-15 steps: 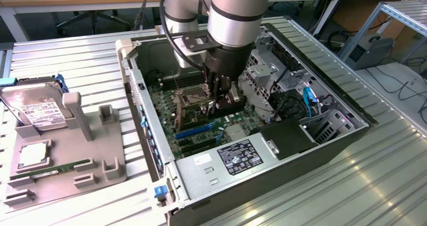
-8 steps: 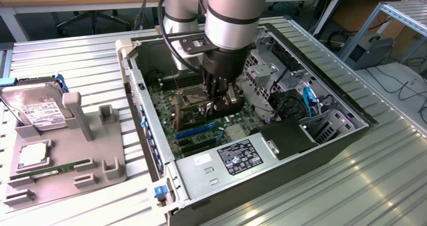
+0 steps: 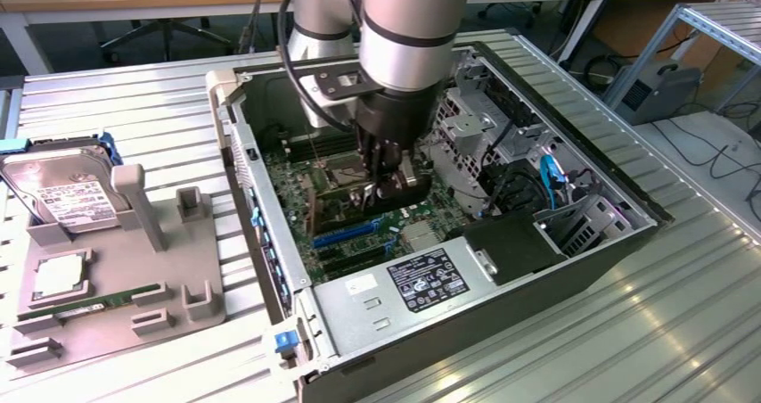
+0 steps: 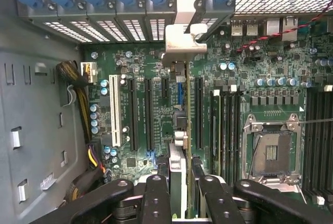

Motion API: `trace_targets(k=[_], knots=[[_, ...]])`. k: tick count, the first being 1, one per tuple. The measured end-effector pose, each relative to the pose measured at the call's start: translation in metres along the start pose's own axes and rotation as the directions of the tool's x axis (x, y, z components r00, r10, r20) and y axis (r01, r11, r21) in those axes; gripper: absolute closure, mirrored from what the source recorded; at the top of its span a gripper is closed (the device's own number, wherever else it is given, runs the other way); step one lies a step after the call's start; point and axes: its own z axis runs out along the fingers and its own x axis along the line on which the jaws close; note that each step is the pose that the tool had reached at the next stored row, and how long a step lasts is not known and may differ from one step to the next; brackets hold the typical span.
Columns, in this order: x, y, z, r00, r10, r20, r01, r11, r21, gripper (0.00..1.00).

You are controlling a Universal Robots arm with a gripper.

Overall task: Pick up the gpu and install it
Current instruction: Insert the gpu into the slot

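Observation:
The gpu (image 4: 179, 161) is seen edge-on, a thin card running away from the wrist, with its silver end bracket (image 4: 184, 44) near the case's rear slot openings. My gripper (image 4: 181, 185) is shut on it, one black finger (image 4: 156, 198) on each side. In the exterior view the gripper (image 3: 393, 187) is low inside the open computer case (image 3: 244, 144), holding the dark card (image 3: 402, 193) upright over the green motherboard (image 3: 298, 189). The card lines up with a blue slot (image 4: 179, 91) among the long black expansion slots (image 4: 132, 112). Whether its edge touches the slot I cannot tell.
An empty CPU socket (image 4: 270, 151) and memory slots (image 4: 229, 125) lie beside the card. The power supply (image 3: 405, 287) sits at the case's near end, with cables and drive cages (image 3: 523, 180) on the exterior view's right. A grey fixture (image 3: 167, 278) outside holds a hard drive (image 3: 66, 193), a CPU (image 3: 60, 276) and a RAM stick (image 3: 102, 300).

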Motion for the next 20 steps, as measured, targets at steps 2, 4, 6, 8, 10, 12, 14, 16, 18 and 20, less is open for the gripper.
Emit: trace_targets(k=[2,4,6,8,10,12,14,16,18,20], knots=[[-0.001,0.0006,0.0008,1.0,0.0,-0.0011,0.0,1.0,0.0,0.73],[-0.002,0.001,0.0014,1.0,0.0,-0.0018,0.0,1.0,0.0,0.73],[-0.004,0.0014,0.0019,1.0,0.0,-0.0021,0.0,1.0,0.0,0.73],[-0.005,0.0025,0.0023,1.0,0.0,-0.0021,0.0,1.0,0.0001,0.73],[-0.005,0.0044,0.0028,1.0,0.0,-0.002,0.0,1.0,0.0001,0.73],[-0.005,0.0065,0.0034,1.0,0.0,-0.002,0.0,1.0,0.0001,0.73],[-0.005,0.0081,0.0041,1.0,0.0,-0.0021,0.0,1.0,0.0,0.73],[-0.005,0.0096,0.0053,1.0,0.0,-0.0021,0.0,1.0,0.0,0.73],[-0.005,0.0115,0.0064,1.0,0.0,-0.0022,0.0,1.0,0.0,0.73],[-0.004,0.0141,0.0075,1.0,0.0,-0.0022,0.0,1.0,0.0,0.73]])
